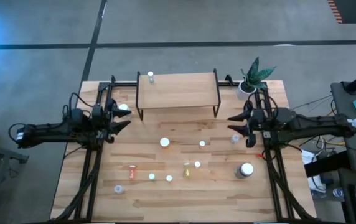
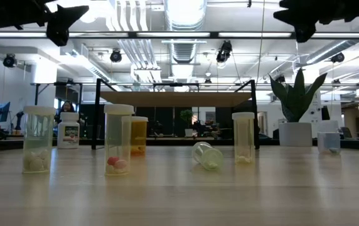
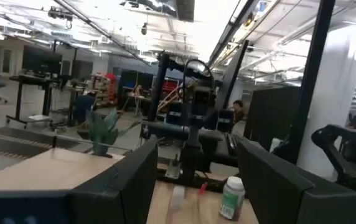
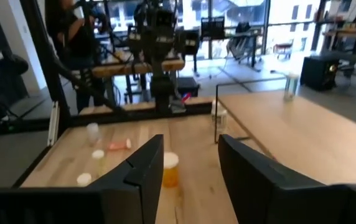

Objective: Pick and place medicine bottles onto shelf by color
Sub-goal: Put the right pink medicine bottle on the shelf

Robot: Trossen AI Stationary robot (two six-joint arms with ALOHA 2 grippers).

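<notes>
The shelf (image 1: pixel 178 91) stands at the table's far middle on thin black legs, with one white-capped bottle (image 1: pixel 150 76) upright at its far left corner. Several medicine bottles stand or lie on the table in front of it: an orange one (image 1: pixel 164 142), a large one (image 1: pixel 246 170), an orange one on its side (image 1: pixel 132 168) and a white one (image 1: pixel 123 107) by the shelf's left legs. My left gripper (image 1: pixel 126 119) hovers open at the table's left, high above the wood. My right gripper (image 1: pixel 231 123) hovers open at the right, pointing level toward the middle. Neither has anything between its fingers.
A white pot with a green plant (image 1: pixel 250 84) stands at the far right corner beside the shelf. Black frame rails run along both side edges of the table (image 1: pixel 196 199). In the low view, upright clear bottles (image 2: pixel 118 138) line the near half, one lying on its side (image 2: pixel 207 155).
</notes>
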